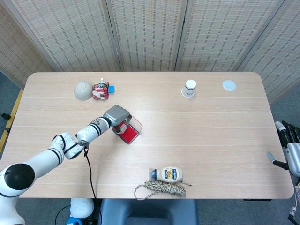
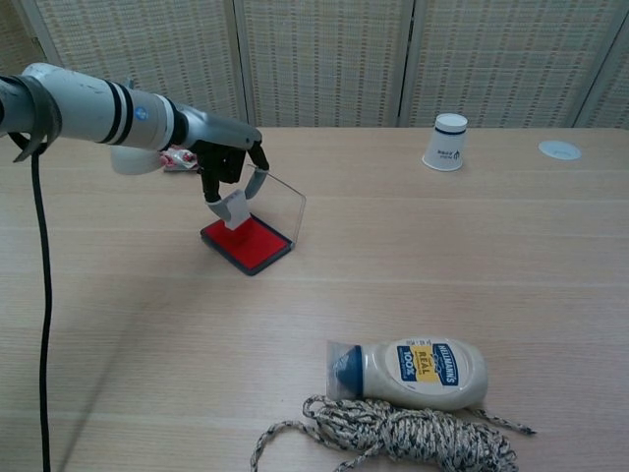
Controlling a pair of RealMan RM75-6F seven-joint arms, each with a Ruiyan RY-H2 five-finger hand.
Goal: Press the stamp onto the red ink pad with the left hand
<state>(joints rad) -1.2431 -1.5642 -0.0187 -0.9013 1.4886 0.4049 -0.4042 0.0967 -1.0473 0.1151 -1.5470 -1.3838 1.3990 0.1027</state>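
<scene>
mayonnaise bottle point(image 2: 418, 371) touching rope coil point(image 2: 393, 436); paper cup point(image 2: 447, 143) well apart.

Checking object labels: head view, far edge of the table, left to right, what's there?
Bowl → snack packet → paper cup → round white lid.

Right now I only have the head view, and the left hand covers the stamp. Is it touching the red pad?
Observer: No. In the chest view the stamp hangs just above the red ink pad, apparently not touching.
Operator: Is it centred over the pad?
Observer: No, over the pad's left rear edge, pinched by the left hand.
Operator: And the lid?
Observer: The clear lid stands open on the pad's right side, apart from the stamp.
</scene>
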